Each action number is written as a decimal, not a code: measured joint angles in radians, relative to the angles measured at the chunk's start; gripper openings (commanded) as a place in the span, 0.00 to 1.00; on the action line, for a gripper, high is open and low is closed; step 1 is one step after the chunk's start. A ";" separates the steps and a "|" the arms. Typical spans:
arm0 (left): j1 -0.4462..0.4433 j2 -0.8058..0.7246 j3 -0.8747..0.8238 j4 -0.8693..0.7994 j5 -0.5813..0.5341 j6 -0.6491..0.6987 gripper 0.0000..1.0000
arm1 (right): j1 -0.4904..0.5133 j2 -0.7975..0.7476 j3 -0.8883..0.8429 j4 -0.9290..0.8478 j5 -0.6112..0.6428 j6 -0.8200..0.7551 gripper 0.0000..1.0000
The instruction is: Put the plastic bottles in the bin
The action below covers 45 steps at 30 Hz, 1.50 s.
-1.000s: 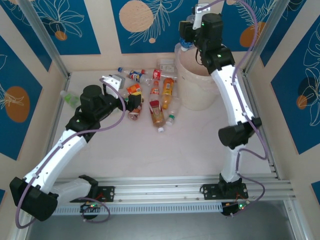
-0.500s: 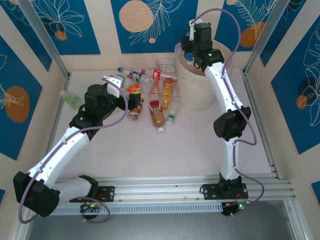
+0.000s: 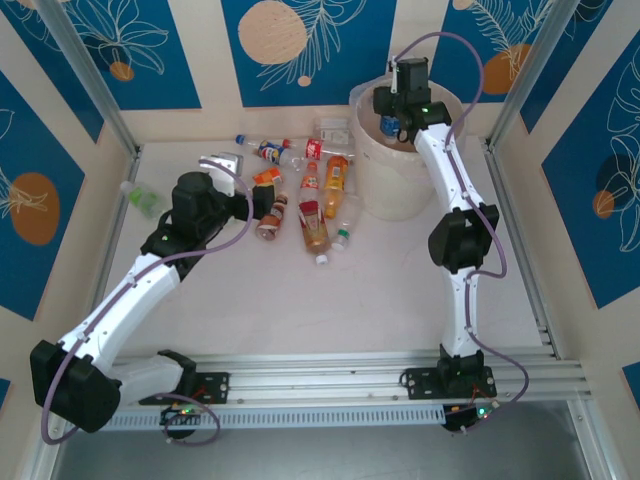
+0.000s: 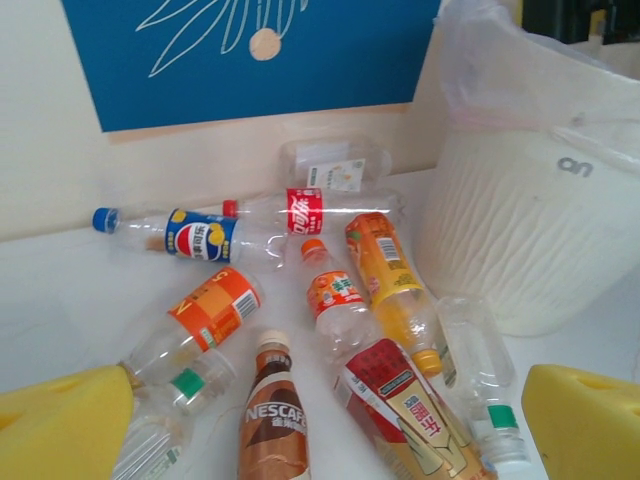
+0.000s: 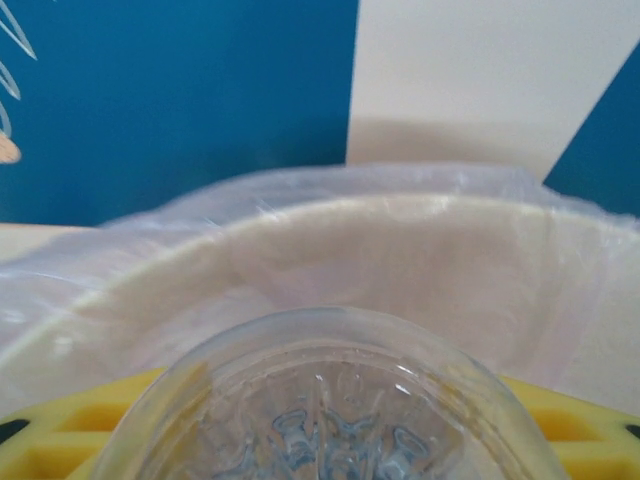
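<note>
**Top view**
- Bin (image 3: pixel 388 190): stands at the far right of the table (image 3: pixel 340 290), inside the right arm's reach.
- Right gripper (image 3: pixel 391 118): hangs over the bin's mouth, so that whatever it lets go should fall inside.
- Plastic bottles (image 3: pixel 312 200): a loose heap lying flat, just left of the bin. A stray bottle (image 3: pixel 142 198) lies apart by the left wall.
- Left gripper (image 3: pixel 268 203): sits at the heap's left edge, facing it.

**Left wrist view**
- Left gripper (image 4: pixel 325 405): jaws spread full and empty, probably wide enough to take a bottle across its body.
- Brown-label bottle (image 4: pixel 275 425): the nearest one, lying between the yellow pads' lines, so the likely next pick.
- Bin (image 4: pixel 500 220): stands at the right, just beyond the heap.

**Right wrist view**
- Right gripper (image 5: pixel 320 425): yellow pads sit against both sides of a clear bottle (image 5: pixel 320 390), its base towards the camera.
- The bottle is held above the liner (image 5: pixel 100 260) and the bin's inner wall (image 5: pixel 400 260). Its release looks due.
</note>
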 measured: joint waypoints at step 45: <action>0.038 0.113 0.023 -0.167 -0.204 -0.135 1.00 | 0.272 -0.678 -0.634 -0.045 0.101 0.103 0.99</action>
